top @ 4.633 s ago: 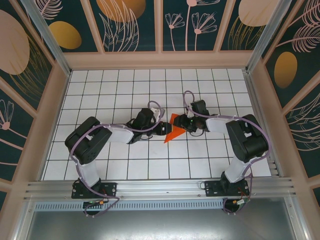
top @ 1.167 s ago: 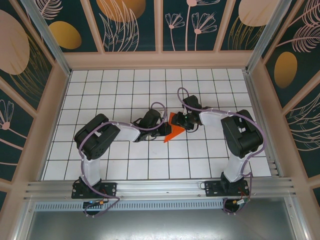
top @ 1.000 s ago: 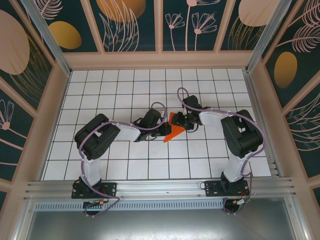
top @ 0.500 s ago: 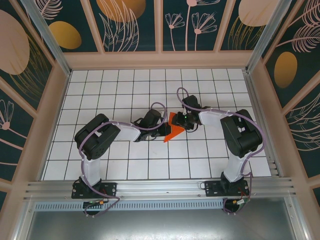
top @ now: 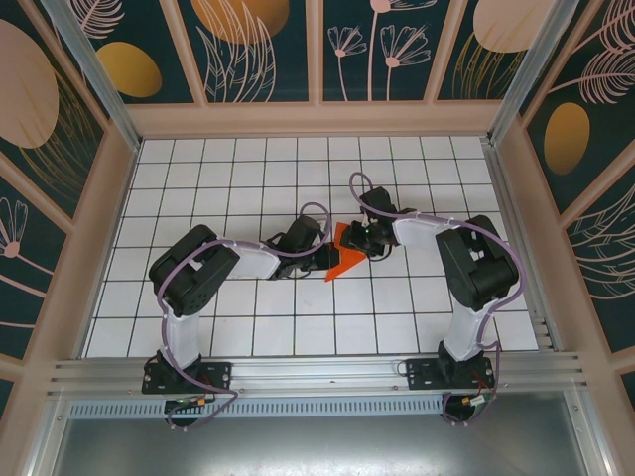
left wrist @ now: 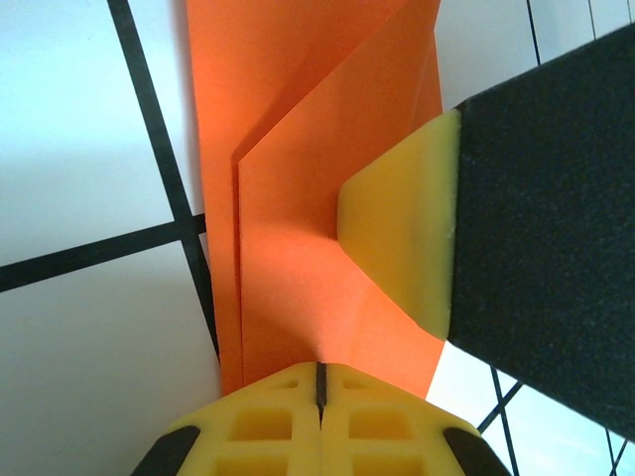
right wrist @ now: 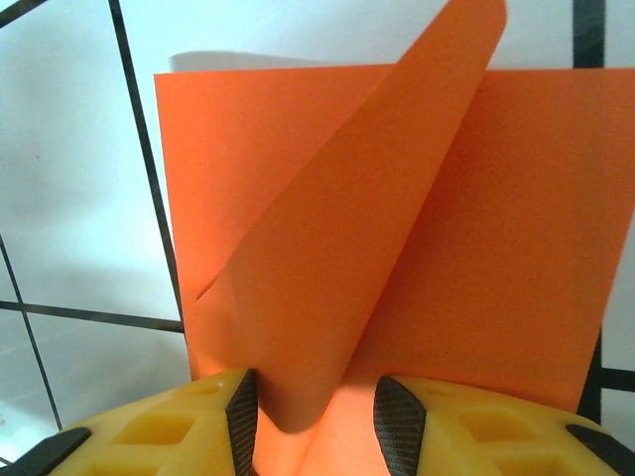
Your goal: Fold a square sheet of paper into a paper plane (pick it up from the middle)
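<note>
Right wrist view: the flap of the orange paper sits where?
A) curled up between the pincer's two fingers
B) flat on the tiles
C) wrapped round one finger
A: the orange sheet's flap stands curled and runs down into the gap between the right pincer's yellow fingers.

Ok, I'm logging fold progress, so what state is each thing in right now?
Paper: partly folded, one flap lifted and curling over, not pressed flat.
Left claw: closed, tips against the paper.
Right claw: open, the lifted flap between its fingers.
</note>
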